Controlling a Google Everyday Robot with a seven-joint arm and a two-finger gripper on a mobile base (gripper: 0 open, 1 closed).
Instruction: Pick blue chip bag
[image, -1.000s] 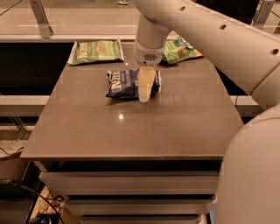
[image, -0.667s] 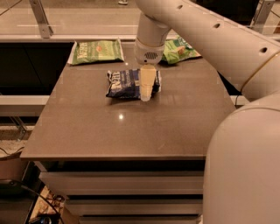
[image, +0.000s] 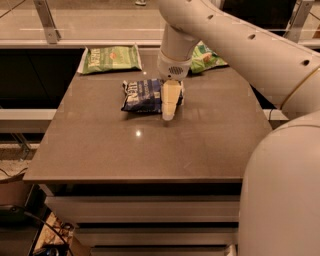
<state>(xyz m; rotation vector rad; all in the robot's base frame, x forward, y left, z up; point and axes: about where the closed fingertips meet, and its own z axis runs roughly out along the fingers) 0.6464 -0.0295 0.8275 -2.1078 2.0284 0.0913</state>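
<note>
Table (image: 100, 150) holds blue chip bag (image: 141, 95) beside pincer (image: 169, 111), green bag (image: 110, 58), second green bag (image: 211, 56).

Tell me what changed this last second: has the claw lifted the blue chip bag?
No lift. The claw stays at the right end of the blue chip bag, still flat on the table. Only the near part of the arm edged left. Flat green bag, puffed green bag: unmoved.

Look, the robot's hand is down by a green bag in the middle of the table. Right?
No. In the camera view the hand is down by a blue bag, not a green one, in the middle of the table. A flat green bag and a puffed green bag lie at the back.
</note>
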